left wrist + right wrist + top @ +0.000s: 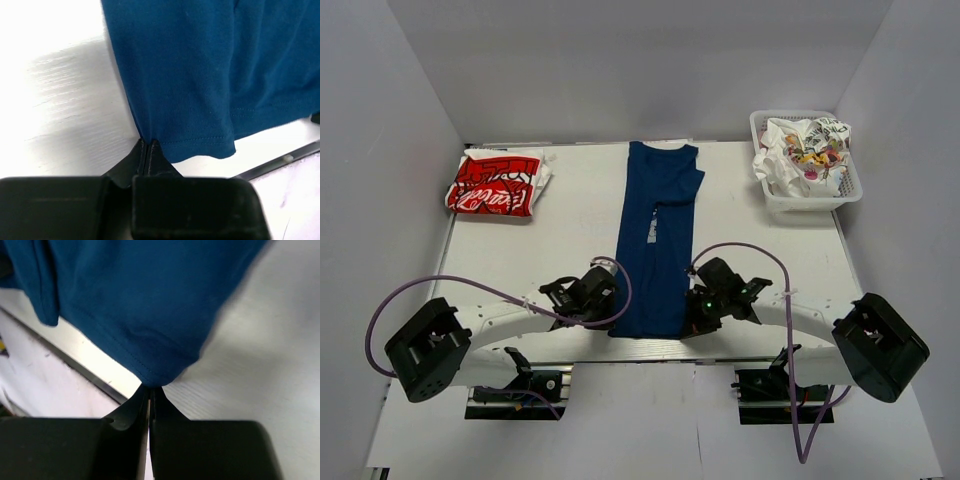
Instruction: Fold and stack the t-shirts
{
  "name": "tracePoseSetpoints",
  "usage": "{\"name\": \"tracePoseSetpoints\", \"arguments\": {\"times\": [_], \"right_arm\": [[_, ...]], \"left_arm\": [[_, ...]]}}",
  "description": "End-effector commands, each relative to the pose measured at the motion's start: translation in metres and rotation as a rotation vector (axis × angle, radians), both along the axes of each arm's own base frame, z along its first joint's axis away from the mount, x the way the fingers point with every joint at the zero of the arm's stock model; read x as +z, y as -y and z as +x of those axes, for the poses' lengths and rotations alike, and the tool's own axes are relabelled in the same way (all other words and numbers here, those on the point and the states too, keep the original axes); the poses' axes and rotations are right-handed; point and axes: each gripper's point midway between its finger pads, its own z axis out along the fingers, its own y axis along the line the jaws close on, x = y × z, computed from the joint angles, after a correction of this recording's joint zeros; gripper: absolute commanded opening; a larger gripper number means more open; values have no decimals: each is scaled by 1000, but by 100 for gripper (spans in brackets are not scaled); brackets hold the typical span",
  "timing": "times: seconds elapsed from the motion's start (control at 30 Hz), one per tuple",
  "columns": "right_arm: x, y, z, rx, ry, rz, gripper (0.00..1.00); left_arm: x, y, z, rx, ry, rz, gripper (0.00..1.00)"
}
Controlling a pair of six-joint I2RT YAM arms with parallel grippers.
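A navy blue t-shirt, folded into a long narrow strip, lies down the middle of the table. My left gripper is shut on its near left hem corner. My right gripper is shut on the near right hem corner. Both sets of jaws pinch the cloth at its very edge. A folded red-and-white lettered t-shirt rests at the back left. Crumpled white t-shirts with colourful prints fill the basket at the back right.
The white plastic lattice basket stands at the back right corner. The table's near edge with its dark rail runs just in front of the shirt's hem. Purple cables loop over both arms.
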Motion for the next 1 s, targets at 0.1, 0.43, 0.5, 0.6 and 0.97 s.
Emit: {"name": "tracePoseSetpoints", "arguments": {"times": [0.1, 0.43, 0.5, 0.6, 0.97], "right_arm": [[21, -7, 27, -10, 146, 7, 0], [63, -22, 87, -98, 414, 49, 0], [73, -22, 103, -132, 473, 32, 0], [81, -16, 130, -206, 554, -29, 0], [130, -7, 224, -394, 752, -186, 0]], "left_arm": [[18, 11, 0, -43, 27, -71, 0], [66, 29, 55, 9, 218, -57, 0], [78, 35, 70, 38, 248, -61, 0], [87, 27, 102, 136, 300, 1, 0], [139, 39, 211, 293, 465, 12, 0]]}}
